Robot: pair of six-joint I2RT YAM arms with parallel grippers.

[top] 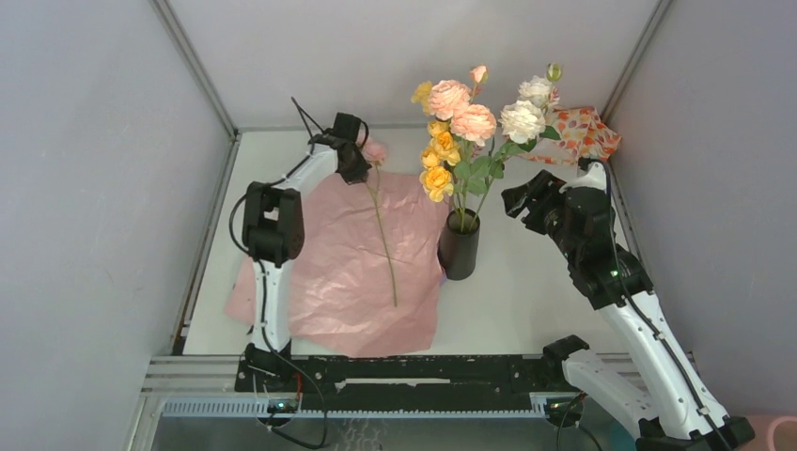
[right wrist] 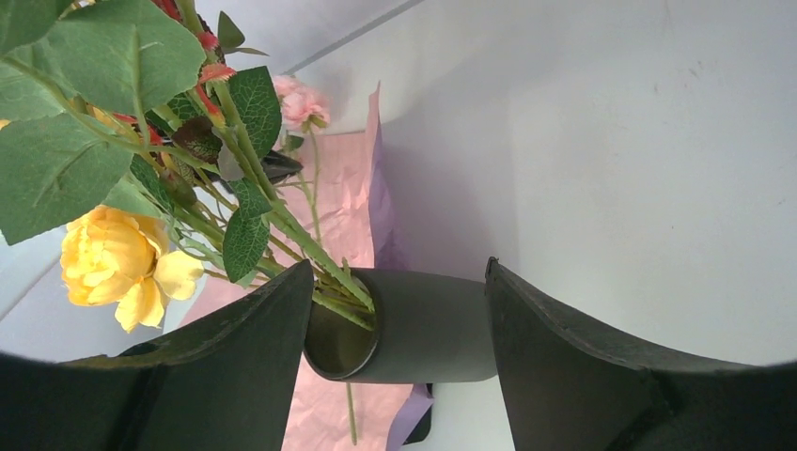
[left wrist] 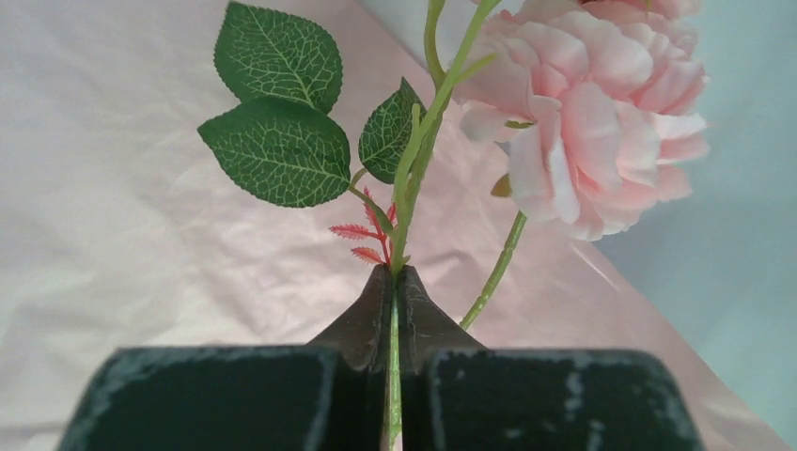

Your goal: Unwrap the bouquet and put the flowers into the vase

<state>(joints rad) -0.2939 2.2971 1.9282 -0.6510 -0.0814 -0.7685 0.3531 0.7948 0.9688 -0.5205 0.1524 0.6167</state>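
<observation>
a white table [top: 526,301] bears a spread pink paper [top: 334,272], a black vase [top: 459,252] at the paper's right edge and a patterned cloth [top: 587,132].

Pink rose [left wrist: 583,103], green stem and veined leaves, just ahead of black left claw [left wrist: 393,310]. Pink crinkled paper [top: 362,272] under it, purple edge. Matte black vase [right wrist: 432,329] ahead of black right claw [right wrist: 397,268]; yellow, peach, white flowers [top: 473,122]. Orange-flowered cloth [top: 585,132] near that claw.

The paper [top: 348,272] is crinkled and matt, the vase [top: 459,252] smooth matt black.
</observation>
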